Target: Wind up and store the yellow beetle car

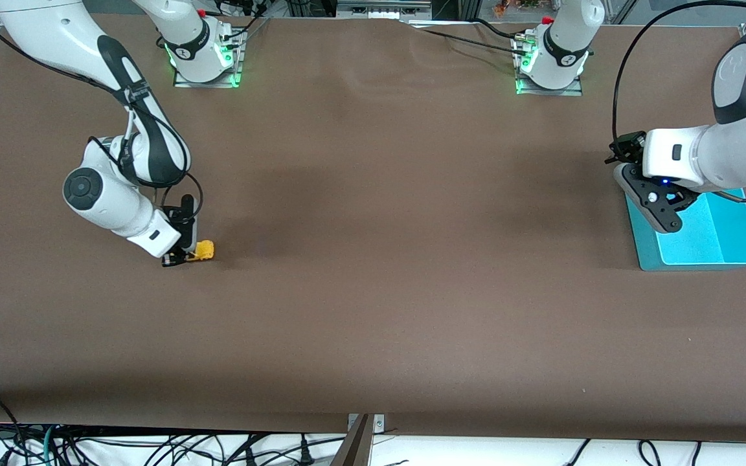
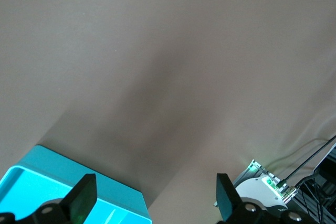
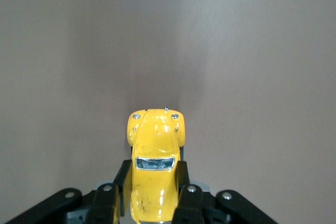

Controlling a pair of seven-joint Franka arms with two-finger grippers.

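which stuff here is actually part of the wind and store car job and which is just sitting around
Part of the job:
- yellow beetle car, just above the table toward the right arm's end, clamped between the right gripper's fingers
- turquoise bin, toward the left arm's end, the likely storage spot
- left gripper, open, waiting over the bin

Just lying about:
- nothing else on the brown table

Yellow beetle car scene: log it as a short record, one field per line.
car: yellow beetle car, just above the table toward the right arm's end
right gripper: right gripper, shut on the car's sides, low at the table
left gripper: left gripper, open, waiting over the turquoise bin
bin: turquoise bin, at the left arm's end, nothing seen in it
table: brown table
task state: car not yet in the bin
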